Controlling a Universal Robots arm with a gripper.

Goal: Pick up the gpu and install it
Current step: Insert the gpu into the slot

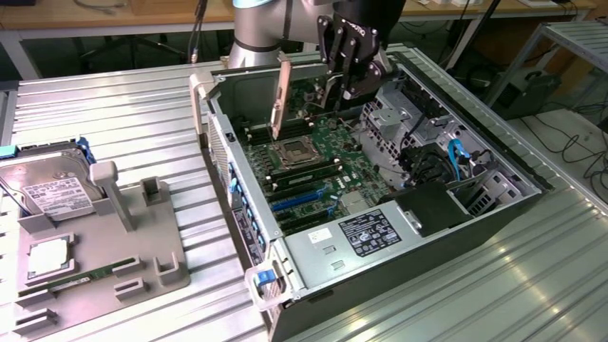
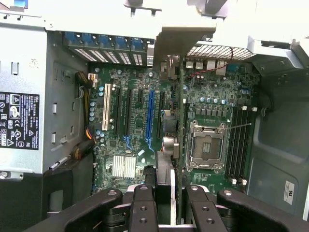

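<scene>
Over motherboard (image 2: pixel 212 99), pincer (image 2: pixel 169 200) clamping gpu (image 1: pixel 281 100) edge-on

The surface (image 1: pixel 114 114) is silver metal with long grooves running along it. Two big things lie right on it. An open computer case (image 1: pixel 428 285) lies on its side in the middle of the exterior view and reaches out toward 3 o'clock. Its black wall faces 6 o'clock and its open side faces up. A flat grey tray (image 1: pixel 152 242) with little upright posts sits at 8 o'clock, near the case but not touching it. A strip of grooved metal shows between them. More bare grooves show at 10 o'clock and at 4 o'clock.
</scene>
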